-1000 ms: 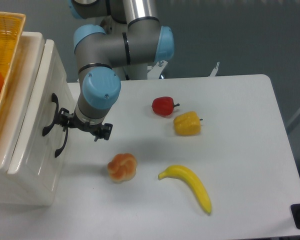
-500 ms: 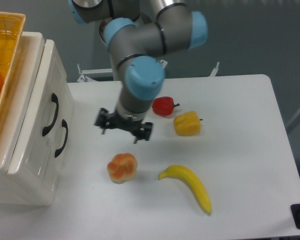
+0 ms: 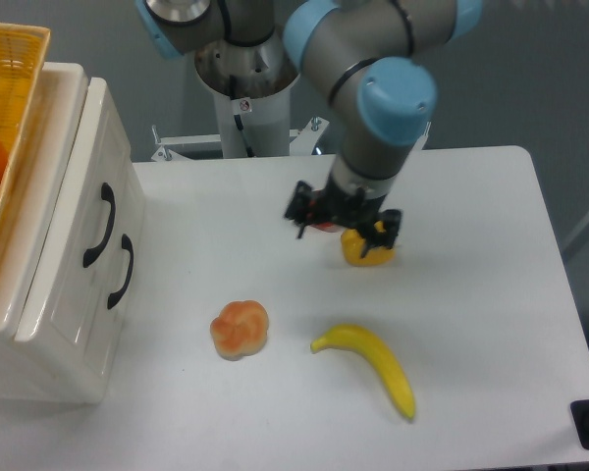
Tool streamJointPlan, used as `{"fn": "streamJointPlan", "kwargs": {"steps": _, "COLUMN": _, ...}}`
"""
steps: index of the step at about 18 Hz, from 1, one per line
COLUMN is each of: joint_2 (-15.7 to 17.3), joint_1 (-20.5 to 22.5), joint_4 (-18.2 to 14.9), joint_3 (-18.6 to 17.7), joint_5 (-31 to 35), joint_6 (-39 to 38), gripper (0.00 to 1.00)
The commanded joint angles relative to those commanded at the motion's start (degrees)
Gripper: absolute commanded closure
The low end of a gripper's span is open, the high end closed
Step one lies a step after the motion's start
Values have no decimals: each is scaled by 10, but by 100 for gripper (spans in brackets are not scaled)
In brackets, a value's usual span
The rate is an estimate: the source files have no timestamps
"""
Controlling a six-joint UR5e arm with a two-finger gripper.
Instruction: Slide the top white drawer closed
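Now top white drawer (image 3: 96, 211) shut; wicker basket (image 3: 8, 108) holds orange item; fingers (image 3: 300, 208) wide, empty.

Claw (image 3: 342, 218) has swung right from the drawer fronts; now over the peppers.

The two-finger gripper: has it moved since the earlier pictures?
Yes. The two-finger gripper has swung right across the white table, away from the cream-white top drawer's black curved handle, and now hangs over the yellow bell pepper.
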Motion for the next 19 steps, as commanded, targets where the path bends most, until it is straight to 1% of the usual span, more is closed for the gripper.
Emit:
{"fn": "streamJointPlan", "kwargs": {"steps": 4, "joint_2": 37, "joint_1": 56, "joint_4": -12, "joint_3": 1, "joint_5": 3, "joint_6": 114, "gripper": 0}}
{"fn": "streamJointPlan", "kwargs": {"steps": 7, "joint_2": 63, "joint_1": 106, "joint_4": -46, "joint_3": 0, "joint_5": 2, "joint_6": 202, "gripper": 0}}
{"fn": "streamJointPlan", "kwargs": {"steps": 8, "joint_2": 70, "joint_1": 120, "joint_4": -52, "joint_3": 0, "joint_5": 2, "joint_6": 235, "gripper": 0}}
{"fn": "streamJointPlan", "kwargs": {"steps": 11, "joint_2": 83, "joint_1": 148, "joint_4": -55, "joint_3": -3, "joint_5": 3, "joint_6": 328, "gripper": 0}}
{"fn": "streamJointPlan", "kwargs": {"steps": 13, "joint_2": 84, "joint_1": 157, "joint_4": -51, "joint_3": -6, "joint_5": 3, "joint_6": 354, "gripper": 0}}
{"fn": "streamJointPlan", "kwargs": {"steps": 19, "joint_2": 84, "joint_1": 170, "joint_4": -48, "joint_3": -8, "joint_5": 3, "joint_6": 365, "gripper": 0}}
